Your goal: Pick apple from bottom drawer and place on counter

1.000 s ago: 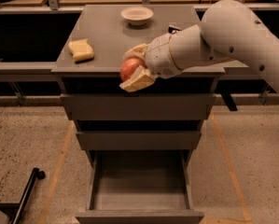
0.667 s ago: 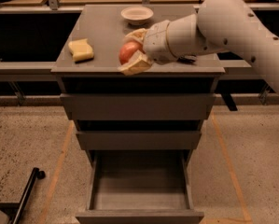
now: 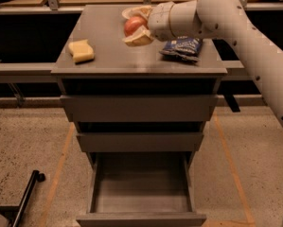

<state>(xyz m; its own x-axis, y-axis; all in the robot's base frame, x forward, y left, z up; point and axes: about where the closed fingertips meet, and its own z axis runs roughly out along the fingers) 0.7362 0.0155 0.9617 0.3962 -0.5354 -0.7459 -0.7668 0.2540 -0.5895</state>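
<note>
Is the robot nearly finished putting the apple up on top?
Nearly. Done: the grey metal bottom drawer stands open and empty, so the small round red apple is out. In hand: the gripper holds the apple in its jaws over the flat grey counter. Left: set it down and let go.

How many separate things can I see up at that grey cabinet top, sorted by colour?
Yellow: 1, the sponge.
Red: 1, the apple, held in the gripper just above the counter.
Blue: 1, the snack bag.
White: 1, the bowl.
Total: 4. Anything behind the gripper is hidden.
</note>
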